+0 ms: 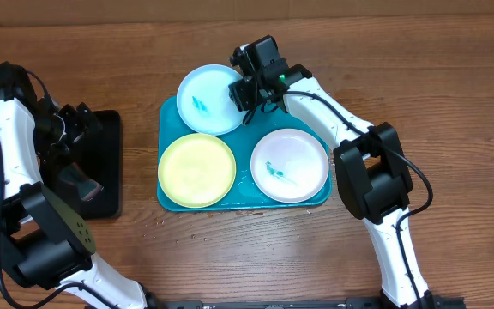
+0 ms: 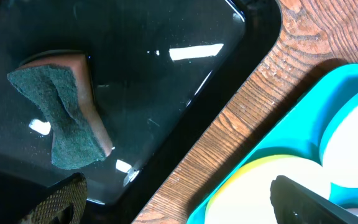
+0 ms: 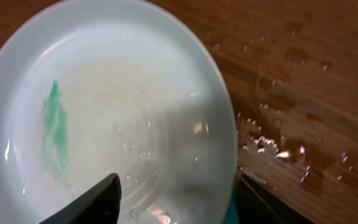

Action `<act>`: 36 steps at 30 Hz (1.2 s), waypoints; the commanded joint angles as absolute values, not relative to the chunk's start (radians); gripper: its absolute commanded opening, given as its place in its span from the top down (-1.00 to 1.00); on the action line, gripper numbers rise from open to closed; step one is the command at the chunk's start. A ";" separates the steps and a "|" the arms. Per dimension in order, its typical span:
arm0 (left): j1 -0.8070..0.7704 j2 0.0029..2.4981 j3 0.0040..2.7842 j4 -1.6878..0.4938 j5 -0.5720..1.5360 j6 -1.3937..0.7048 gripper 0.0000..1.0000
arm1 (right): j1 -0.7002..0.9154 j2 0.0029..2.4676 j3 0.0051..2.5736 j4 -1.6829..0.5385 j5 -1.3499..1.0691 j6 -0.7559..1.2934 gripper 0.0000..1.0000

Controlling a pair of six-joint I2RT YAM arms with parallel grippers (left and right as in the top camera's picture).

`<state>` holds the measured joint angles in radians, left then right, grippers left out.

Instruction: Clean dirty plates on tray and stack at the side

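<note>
The turquoise tray holds three plates. The light blue plate is at the back left with a teal smear, the yellow-green plate is at the front left, and the white plate with a teal smear is on the right. My right gripper is open, with its fingers on either side of the light blue plate's right rim. My left gripper is open and empty, hovering over the black tray's right edge.
A black tray stands at the left, and it also shows in the left wrist view. It holds a green-topped sponge, which also shows in the overhead view. Water droplets lie on the wooden table beside the light blue plate.
</note>
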<state>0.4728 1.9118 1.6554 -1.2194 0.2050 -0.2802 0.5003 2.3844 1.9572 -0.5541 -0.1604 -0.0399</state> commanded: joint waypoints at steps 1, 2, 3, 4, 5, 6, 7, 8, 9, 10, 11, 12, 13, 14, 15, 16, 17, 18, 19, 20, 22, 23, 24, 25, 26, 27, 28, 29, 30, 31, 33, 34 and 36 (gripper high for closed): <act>0.471 1.909 1.649 -1.219 0.202 -0.262 -0.88 | 0.497 2.404 1.992 -0.519 -0.131 -0.080 -0.21; 0.471 1.909 1.649 -1.219 0.202 -0.262 -0.88 | 0.497 2.408 1.992 -0.508 -0.131 -0.080 -0.21; 0.471 1.909 1.649 -1.219 0.202 -0.262 -0.88 | 0.497 2.413 1.992 -0.501 -0.131 -0.080 -0.20; 0.471 1.909 1.649 -1.219 0.202 -0.262 -0.88 | 0.497 2.417 1.991 -0.493 -0.131 -0.080 -0.20; 0.471 1.909 1.649 -1.219 0.202 -0.262 -0.88 | 0.497 2.426 1.991 -0.487 -0.131 -0.080 -0.20; 0.471 1.909 1.649 -1.219 0.202 -0.262 -0.89 | 0.498 2.434 1.991 -0.481 -0.131 -0.080 -0.20; 0.471 1.909 1.649 -1.219 0.202 -0.262 -0.88 | 0.500 2.450 1.991 -0.475 -0.131 -0.080 -0.20; 0.471 1.909 1.649 -1.219 0.202 -0.262 -0.88 | 0.500 2.458 1.991 -0.475 -0.131 -0.080 -0.20; 0.471 1.909 1.649 -1.219 0.202 -0.262 -0.88 | 0.500 2.466 1.991 -0.474 -0.131 -0.080 -0.19; 0.471 1.909 1.649 -1.219 0.202 -0.262 -0.88 | 0.500 2.468 1.991 -0.474 -0.131 -0.080 -0.18; 0.471 1.909 1.649 -1.219 0.202 -0.262 -0.88 | 0.500 2.469 1.991 -0.472 -0.131 -0.080 -0.15; 0.471 1.909 1.649 -1.219 0.202 -0.262 -0.87 | 0.500 2.469 1.991 -0.465 -0.131 -0.080 -0.11; 0.471 1.909 1.649 -1.218 0.202 -0.262 -0.82 | 0.500 2.469 1.991 -0.457 -0.131 -0.079 0.01; 0.471 1.909 1.649 -1.218 0.202 -0.262 -0.76 | 0.501 2.469 1.993 -0.453 -0.131 -0.079 0.14; 0.471 1.909 1.649 -1.218 0.202 -0.262 -0.69 | 0.502 2.469 1.996 -0.454 -0.131 -0.078 0.25; 0.471 1.909 1.649 -1.219 0.202 -0.262 -0.64 | 0.504 2.469 1.999 -0.459 -0.131 -0.075 0.34; 0.471 1.909 1.649 -1.219 0.202 -0.262 -0.62 | 0.505 2.469 2.002 -0.467 -0.131 -0.074 0.44; 0.471 1.909 1.649 -1.219 0.202 -0.262 -0.61 | 0.506 2.467 2.013 -0.485 -0.131 -0.066 0.56; 0.471 1.909 1.649 -1.219 0.202 -0.262 -0.61 | 0.507 2.466 2.030 -0.509 -0.131 -0.053 0.70; 0.471 1.909 1.649 -1.219 0.202 -0.262 -0.61 | 0.507 2.463 2.054 -0.542 -0.132 -0.047 0.81; 0.471 1.909 1.649 -1.219 0.202 -0.262 -0.61 | 0.509 2.461 2.108 -0.617 -0.131 -0.042 0.93; 0.471 1.909 1.649 -1.219 0.202 -0.262 -0.61 | 0.511 2.461 2.135 -0.655 -0.127 -0.036 0.93; 0.471 1.909 1.649 -1.219 0.202 -0.262 -0.61 | 0.516 2.458 2.201 -0.755 -0.106 -0.004 0.93; 0.471 1.909 1.649 -1.219 0.202 -0.262 -0.61 | 0.519 2.457 2.228 -0.801 -0.097 0.010 0.93; 0.471 1.909 1.649 -1.219 0.202 -0.262 -0.61 | 0.522 2.457 2.257 -0.855 -0.093 0.027 0.93; 0.471 1.909 1.649 -1.219 0.202 -0.262 -0.61 | 0.525 2.457 2.284 -0.907 -0.093 0.049 0.93; 0.471 1.909 1.649 -1.218 0.202 -0.262 -0.62 | 0.527 2.457 2.308 -0.967 -0.089 0.086 0.93; 0.471 1.909 1.649 -1.218 0.202 -0.262 -0.62 | 0.528 2.457 2.320 -1.014 -0.090 0.116 0.93; 0.471 1.909 1.649 -1.219 0.202 -0.262 -0.62 | 0.528 2.457 2.326 -1.057 -0.089 0.142 0.93; 0.471 1.909 1.649 -1.219 0.202 -0.262 -0.62 | 0.528 2.457 2.326 -1.090 -0.089 0.167 0.93; 0.471 1.909 1.649 -1.219 0.202 -0.262 -0.62 | 0.528 2.457 2.326 -1.139 -0.090 0.214 0.92; 0.471 1.909 1.649 -1.219 0.202 -0.263 -0.62 | 0.528 2.453 2.326 -1.146 -0.090 0.226 0.93; 0.471 1.909 1.649 -1.218 0.202 -0.270 -0.62 | 0.528 2.438 2.328 -1.122 -0.089 0.226 0.93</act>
<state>0.4728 1.9118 1.6554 -1.2186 0.2050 -0.2771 0.5129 2.4626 2.3066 -1.1389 -0.0711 0.1715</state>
